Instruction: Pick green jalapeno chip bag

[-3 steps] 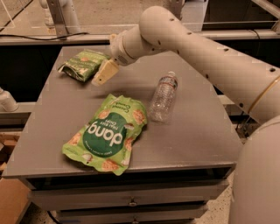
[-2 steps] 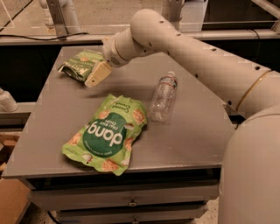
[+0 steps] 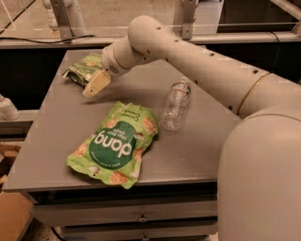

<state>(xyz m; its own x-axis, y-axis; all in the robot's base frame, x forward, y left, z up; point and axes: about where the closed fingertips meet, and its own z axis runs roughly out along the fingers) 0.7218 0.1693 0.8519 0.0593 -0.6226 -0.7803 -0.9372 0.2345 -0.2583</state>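
Approach step: tool (image 3: 95, 84) hovers upper left of frame, just beside the green jalapeno chip bag (image 3: 83, 69) lying on the counter (image 3: 202, 141), apart or together cannot tell; next move likely needs centring over the bag, then descent.

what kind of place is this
Probably a robot lab or workshop: grey metal drawer-fronted table, bare concrete floor, metal stand posts behind. The tan gripper is beside the small dark-green chip bag, far left.
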